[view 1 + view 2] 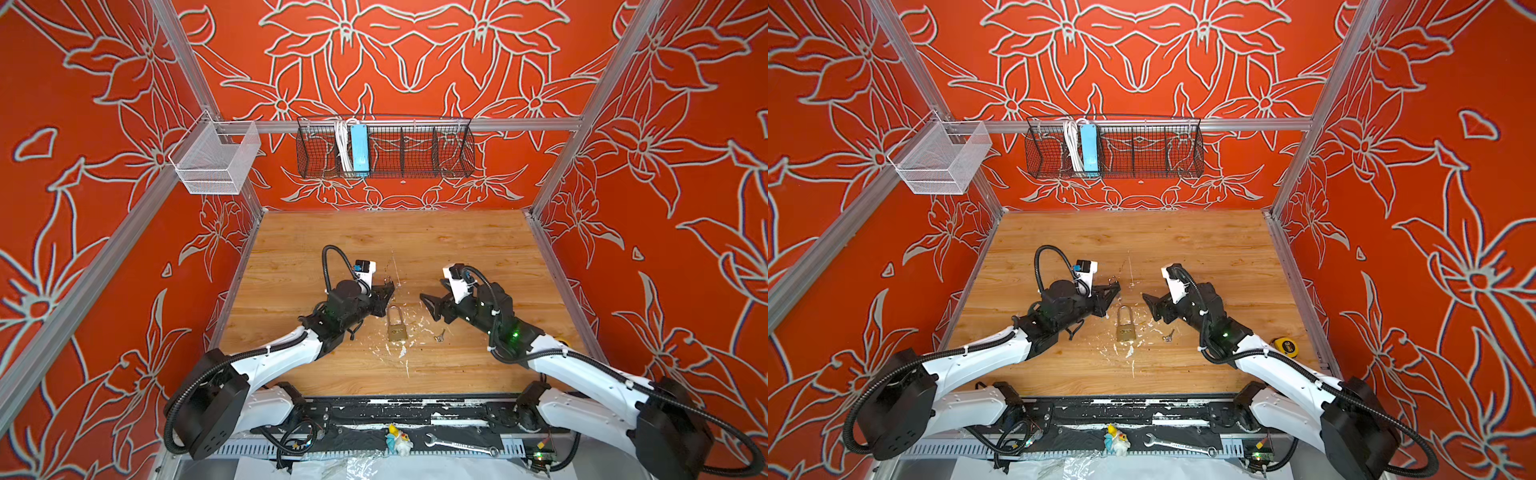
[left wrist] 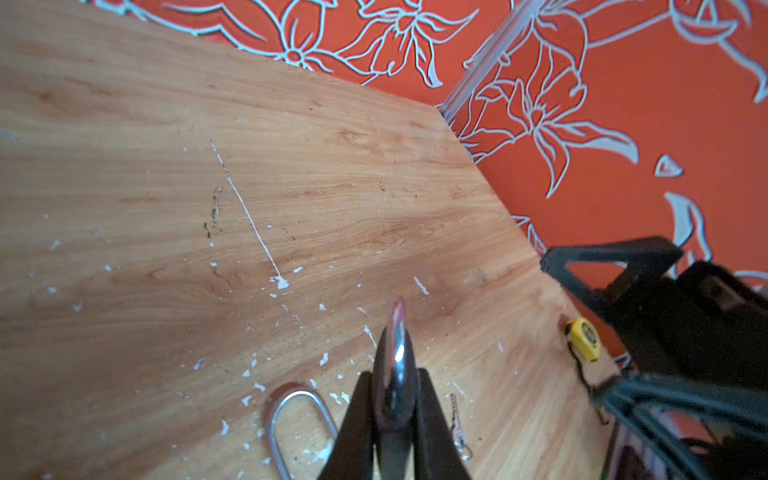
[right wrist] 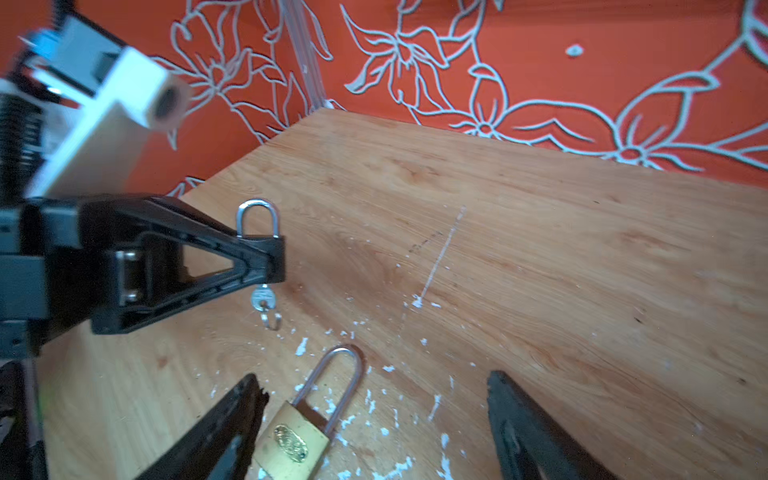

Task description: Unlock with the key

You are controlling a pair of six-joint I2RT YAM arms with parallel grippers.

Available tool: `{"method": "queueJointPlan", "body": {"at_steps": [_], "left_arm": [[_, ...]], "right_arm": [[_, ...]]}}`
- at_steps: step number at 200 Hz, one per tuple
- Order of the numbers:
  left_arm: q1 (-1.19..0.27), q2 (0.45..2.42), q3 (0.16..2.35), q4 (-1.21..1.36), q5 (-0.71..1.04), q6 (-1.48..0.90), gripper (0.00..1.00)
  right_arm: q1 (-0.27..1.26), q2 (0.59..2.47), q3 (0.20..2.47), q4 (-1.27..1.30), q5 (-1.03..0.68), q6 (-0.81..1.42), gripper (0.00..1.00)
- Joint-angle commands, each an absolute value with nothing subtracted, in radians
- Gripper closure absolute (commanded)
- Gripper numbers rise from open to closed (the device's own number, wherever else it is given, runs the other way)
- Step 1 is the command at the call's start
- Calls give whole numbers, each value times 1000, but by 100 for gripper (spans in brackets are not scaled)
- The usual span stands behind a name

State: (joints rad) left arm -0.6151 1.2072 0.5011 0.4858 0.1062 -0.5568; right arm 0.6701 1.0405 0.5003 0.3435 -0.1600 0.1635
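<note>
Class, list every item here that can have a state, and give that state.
Left end effector: shut on small padlock.
Right end effector: open, holding nothing.
Small padlock: shackle closed, key sticking out underneath.
Brass padlock: lying flat, shackle closed.
Loose key: lying on table.

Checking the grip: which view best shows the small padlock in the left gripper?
Right wrist view: small silver-shackled padlock sideways, shackle above the left gripper, silver key below. Left wrist shows it edgewise; both top views only a tiny shackle.
</note>
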Motion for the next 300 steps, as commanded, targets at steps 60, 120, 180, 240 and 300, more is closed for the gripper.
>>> {"method": "queueJointPlan", "body": {"at_steps": [60,120,180,240,300], "left_arm": [[-616,1168,489,626,221,-816,100],[-622,1177,481,622,191,-867,100],[-642,1198,503,573,143,-909,100],[-656,1206,508,566,136,-928,100],[-658,1218,519,548,135,-919,100]], "right_arm": [[768,1180,593,349,-233,143,29],[835,1260,633,330,-120,147,44],[917,1286,650,327,-5,109,48],[959,1323,669,318,103,98,53],[971,1309,662,325,160,88,59]]}}
